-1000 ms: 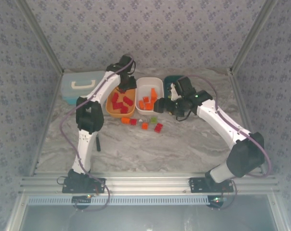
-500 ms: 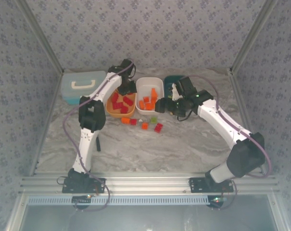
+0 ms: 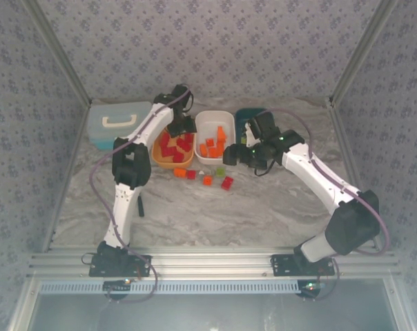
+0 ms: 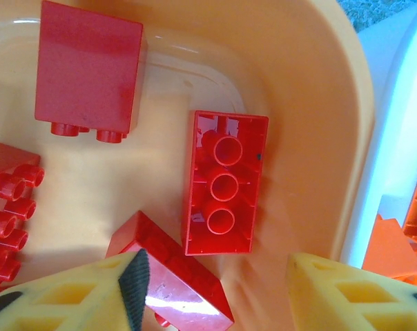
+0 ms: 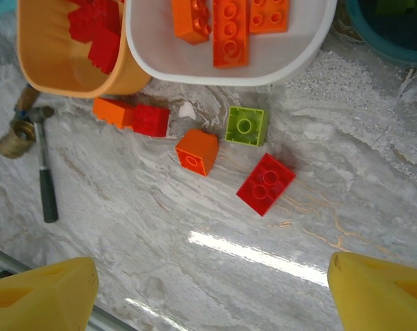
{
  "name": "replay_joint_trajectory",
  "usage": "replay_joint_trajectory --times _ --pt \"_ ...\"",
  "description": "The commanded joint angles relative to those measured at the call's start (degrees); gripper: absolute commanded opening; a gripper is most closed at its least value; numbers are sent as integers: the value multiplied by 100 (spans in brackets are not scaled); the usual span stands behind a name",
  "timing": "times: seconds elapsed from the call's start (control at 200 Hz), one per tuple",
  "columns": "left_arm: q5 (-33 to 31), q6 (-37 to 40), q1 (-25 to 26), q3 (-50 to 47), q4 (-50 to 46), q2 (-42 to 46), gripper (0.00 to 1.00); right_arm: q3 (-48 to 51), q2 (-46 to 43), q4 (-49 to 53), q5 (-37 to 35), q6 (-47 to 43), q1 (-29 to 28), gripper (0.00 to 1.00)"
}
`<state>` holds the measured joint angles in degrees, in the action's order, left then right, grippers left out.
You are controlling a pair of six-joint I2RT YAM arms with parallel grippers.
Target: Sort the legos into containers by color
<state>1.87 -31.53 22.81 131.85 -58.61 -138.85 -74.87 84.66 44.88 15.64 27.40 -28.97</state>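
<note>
Change since a second ago: your left gripper point(image 3: 183, 128) has edged a little nearer over the orange tray point(image 3: 157, 156), and your right gripper point(image 3: 231, 156) has dipped slightly toward the loose bricks.

Left gripper: the fingers stand apart with nothing clamped. In the wrist view it hangs over the tray's right end. An upturned red brick point(image 4: 226, 183) lies free on the tray floor below the gap, with more red bricks point(image 4: 90, 69) beside it, all inside the tray wall point(image 4: 319, 103).

Right gripper point(image 5: 212, 289): the yellow fingers are spread wide and hold nothing. It hovers above bare worktop, on the near side of the loose bricks.

Containers: you have three trays in a row at the middle of the worktop's far edge. The orange one is on the left, the white tray point(image 3: 212, 118) is in the centre and the dark teal tray point(image 3: 246, 113) is on the right. The white tray holds orange bricks point(image 5: 229, 31).

Still unsorted, just in front of the trays:
- An orange brick point(image 5: 113, 110) touching a red brick point(image 5: 150, 120).
- A second orange brick point(image 5: 197, 152).
- A lime green brick point(image 5: 246, 125).
- A second red brick point(image 5: 266, 183), the nearest to you.

Other items: a thin black tool point(image 3: 140, 205) lies toward the left edge. A light blue case point(image 3: 115, 125) sits at the far left corner.
</note>
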Motion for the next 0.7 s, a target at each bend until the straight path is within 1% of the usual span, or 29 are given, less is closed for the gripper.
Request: replay_joint_trajectory --times 0.0,0.05,0.125,0.25,0.42,0.48,0.535,0.695 --pt "-19 -207 100 -4 -52 817 62 -101 31 309 -370 -381 -199 88" --pt "4 -366 109 -379 92 1159 63 -131 112 341 -512 -431 -302 87" --pt "74 -711 112 -1398 566 1913 64 -141 289 321 -754 -466 -459 86" --pt "137 -1183 143 -3264 1251 3249 66 -226 784 274 -1158 -430 -648 78" --pt "171 -1328 332 -5260 1582 4767 66 -385 1513 -204 -1596 -339 -874 69" --pt "207 -1414 394 -5799 1594 5167 66 -429 1732 -381 -1771 -196 -874 69" --pt "209 -1474 434 -6155 1515 5457 66 -505 1944 -544 -1759 -143 -880 70" --pt "137 -1544 470 -6713 1294 6175 66 -764 2482 -718 -1908 17 -1005 77"
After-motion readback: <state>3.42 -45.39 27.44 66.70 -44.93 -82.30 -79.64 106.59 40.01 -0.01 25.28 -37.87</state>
